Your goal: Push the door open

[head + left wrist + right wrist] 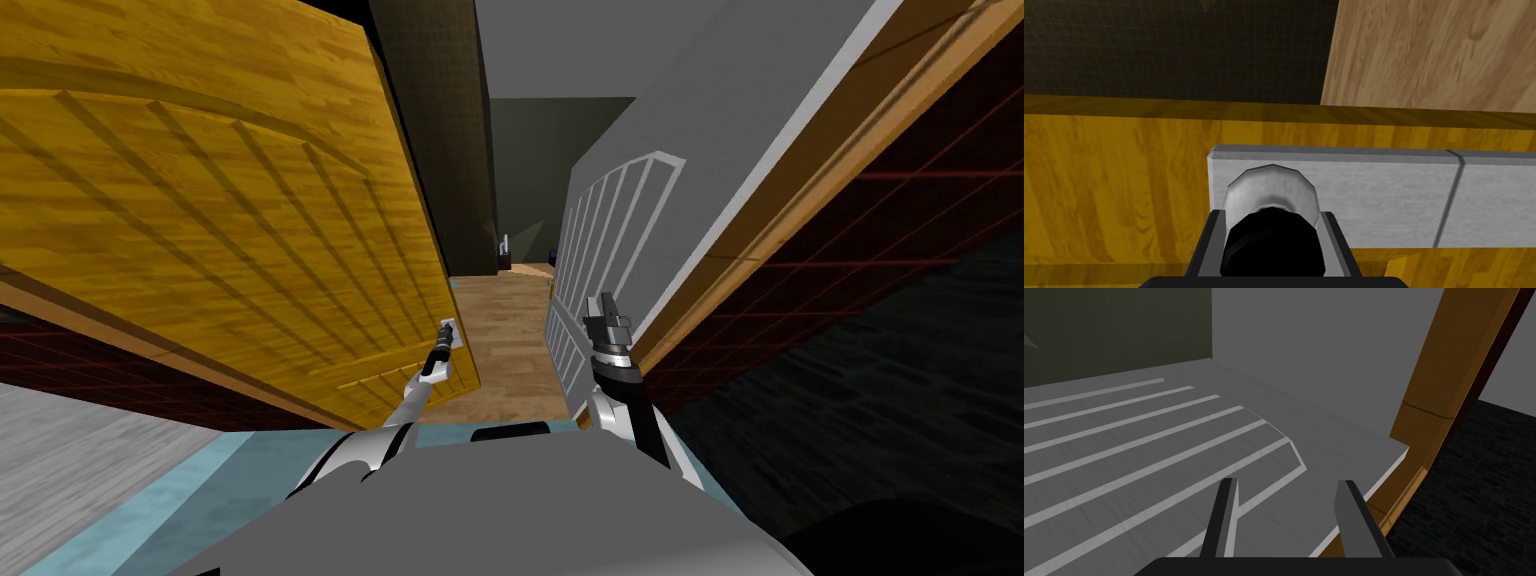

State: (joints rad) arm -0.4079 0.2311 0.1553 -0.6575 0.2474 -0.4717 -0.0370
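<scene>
Yellow wood door (200, 200) is swung at an angle, long grooves and an arched line across its face; I take it as my mark. My left gripper (447, 335) is at the door's free edge, over a grey plate (1384, 200) fixed to the door face just inside that edge. A knob (1272, 250) sits on the plate, with a silvery round collar (1274, 182) against the plate and a black round head toward my hand. My left fingers (1216, 240) stand one on each side of the black head and press its sides, clamped on the knob. Past the door's edge runs a dark wall (1174, 45) with a fine grid, and beside it pale wood floor (1434, 50). That floor forms a narrow passage between the yellow door and a grey door (610, 220) with pale raised strips, standing across the gap from it. My right gripper (606, 305) is close before the grey door's face; whether it touches, I cannot tell. My right fingers (1224, 518) are apart with nothing between them. Beyond the grey door, on the side away from the yellow door, an orange-brown frame (1439, 388) rises, then dark rough ground (1474, 503). Below the yellow door's lower edge lie pale blue floor (200, 490) and grey planks (60, 470).
</scene>
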